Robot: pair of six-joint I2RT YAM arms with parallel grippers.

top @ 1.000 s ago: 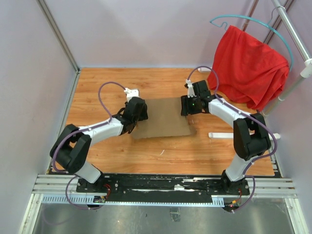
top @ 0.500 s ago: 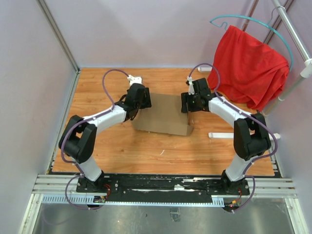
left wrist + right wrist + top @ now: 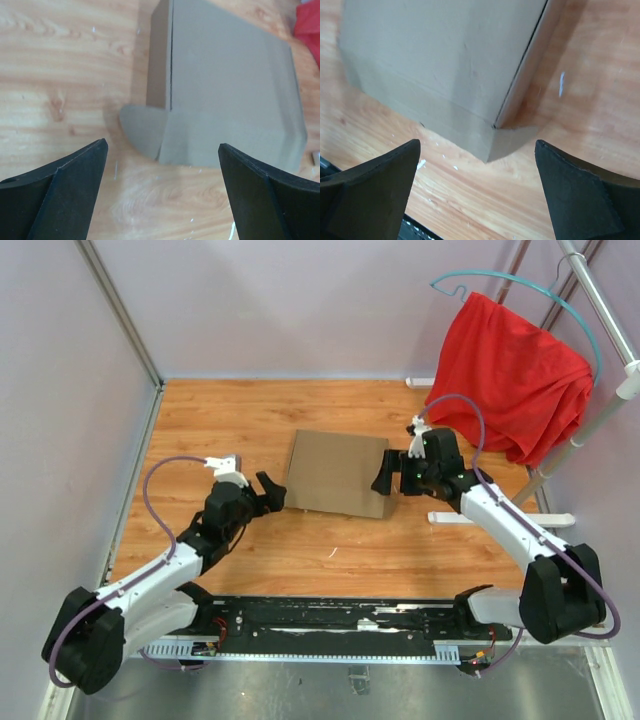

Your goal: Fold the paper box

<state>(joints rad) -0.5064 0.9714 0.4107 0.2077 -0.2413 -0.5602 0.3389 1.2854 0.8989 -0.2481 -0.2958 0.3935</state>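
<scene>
The paper box (image 3: 335,473) lies closed and flat on the wooden table, plain brown cardboard with its lid down. My left gripper (image 3: 268,492) hovers open just off its near left corner, touching nothing. In the left wrist view the box (image 3: 230,90) fills the upper right, and a rounded flap (image 3: 142,132) pokes out at its corner ahead of the left gripper (image 3: 162,145). My right gripper (image 3: 383,475) stands open by the box's right edge. The right wrist view shows the box (image 3: 440,60) and a small corner flap (image 3: 512,140) in front of the right gripper (image 3: 477,144), nothing between its fingers.
A red cloth (image 3: 510,375) hangs from a teal hanger (image 3: 500,282) on a metal rack (image 3: 600,310) at the back right. A white bar (image 3: 455,518) lies on the table right of the box. Lilac walls close the left and back; a black rail (image 3: 330,615) runs along the front.
Both grippers have let go of the box and opened wide. The left arm pulled back toward the near left, the right arm backed off to the right. The box now lies closed.
</scene>
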